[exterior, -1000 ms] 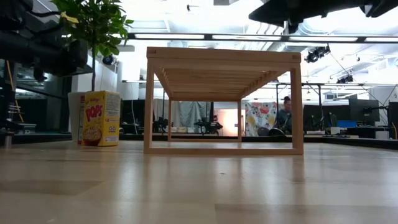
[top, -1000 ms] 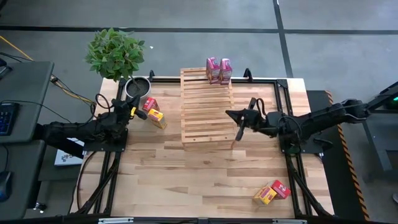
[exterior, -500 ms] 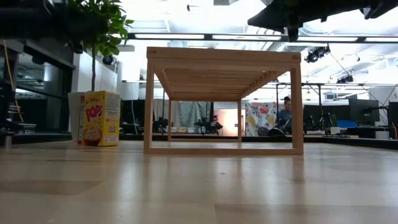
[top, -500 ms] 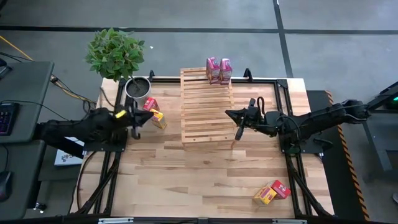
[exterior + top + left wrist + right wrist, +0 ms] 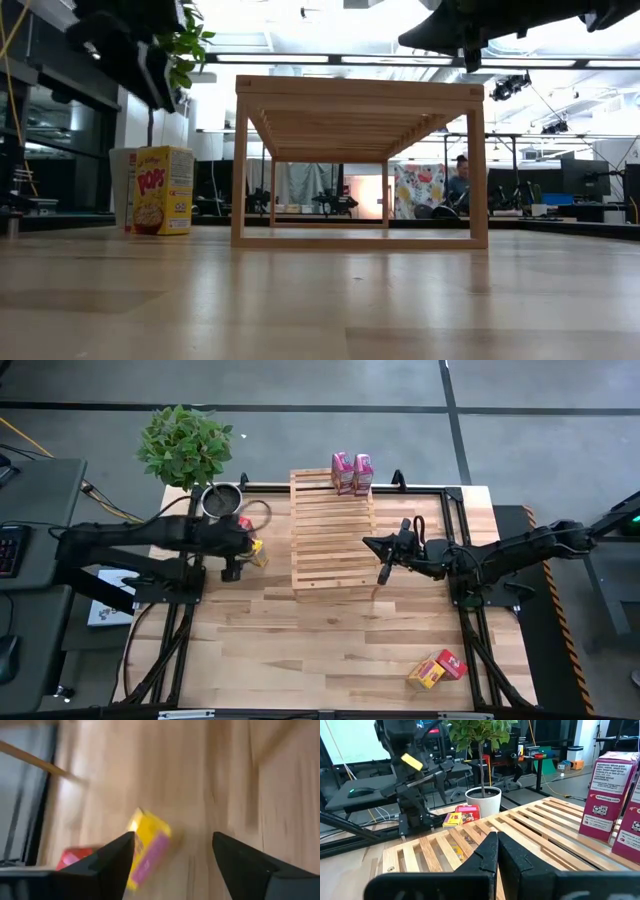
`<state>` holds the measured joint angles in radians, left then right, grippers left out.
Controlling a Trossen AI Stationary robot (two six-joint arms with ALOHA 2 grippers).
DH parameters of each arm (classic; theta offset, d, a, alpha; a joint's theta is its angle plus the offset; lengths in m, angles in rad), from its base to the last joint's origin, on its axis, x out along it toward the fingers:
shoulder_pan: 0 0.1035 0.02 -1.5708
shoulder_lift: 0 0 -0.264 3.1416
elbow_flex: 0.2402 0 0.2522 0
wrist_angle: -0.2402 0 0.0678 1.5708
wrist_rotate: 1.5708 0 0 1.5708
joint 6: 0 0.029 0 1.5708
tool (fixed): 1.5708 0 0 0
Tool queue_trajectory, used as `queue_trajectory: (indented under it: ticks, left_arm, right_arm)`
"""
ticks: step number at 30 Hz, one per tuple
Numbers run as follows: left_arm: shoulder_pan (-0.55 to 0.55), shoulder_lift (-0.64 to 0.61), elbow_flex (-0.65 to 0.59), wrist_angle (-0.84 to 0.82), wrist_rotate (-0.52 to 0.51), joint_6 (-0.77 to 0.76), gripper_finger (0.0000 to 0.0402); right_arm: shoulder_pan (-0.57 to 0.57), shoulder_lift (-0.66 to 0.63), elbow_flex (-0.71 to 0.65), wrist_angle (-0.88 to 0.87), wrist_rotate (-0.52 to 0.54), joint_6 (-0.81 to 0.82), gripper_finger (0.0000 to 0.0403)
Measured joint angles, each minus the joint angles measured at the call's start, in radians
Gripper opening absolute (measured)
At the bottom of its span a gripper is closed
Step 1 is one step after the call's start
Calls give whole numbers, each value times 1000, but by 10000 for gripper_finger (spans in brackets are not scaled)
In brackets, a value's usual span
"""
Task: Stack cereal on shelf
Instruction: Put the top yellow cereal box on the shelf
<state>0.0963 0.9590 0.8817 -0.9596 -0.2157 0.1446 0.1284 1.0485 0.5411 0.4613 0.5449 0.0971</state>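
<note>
Two pink boxes (image 5: 352, 473) stand side by side at the far end of the rack (image 5: 331, 530), with four more boxes down on the table (image 5: 300, 640).

The left gripper (image 5: 172, 851) hangs over a yellow box (image 5: 253, 550) and a red box (image 5: 243, 526) lying near the plant pot (image 5: 221, 501), its fingers spread wide and holding nothing. The right gripper (image 5: 383, 573) waits at the rack's right edge, fingers pressed together and empty. Another yellow box (image 5: 426, 674) and red box (image 5: 451, 663) lie touching near the table's front right corner.
</note>
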Motion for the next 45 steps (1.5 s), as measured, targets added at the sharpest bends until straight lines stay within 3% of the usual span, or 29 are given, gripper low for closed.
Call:
queue_trajectory:
  ticks: [7, 18, 25, 31, 36, 45]
  left_arm:
    - [2, 210, 162, -172, 21, 244, 270]
    - [85, 362, 183, -179, -18, 512, 269]
    - [168, 391, 183, -167, -29, 574, 269]
    - [225, 392, 183, -169, 61, 609, 269]
    - [247, 392, 183, -175, 121, 610, 269]
    - [252, 454, 182, -198, 133, 624, 269]
  right_arm:
    - [0, 0, 0, -9, -3, 0, 0]
    - [0, 0, 0, -17, -3, 14, 0]
    - [1, 0, 0, -20, -3, 19, 0]
    - [1, 0, 0, -27, -3, 35, 0]
    - [1, 0, 0, -29, -3, 37, 0]
    - [1, 0, 0, -30, -2, 35, 0]
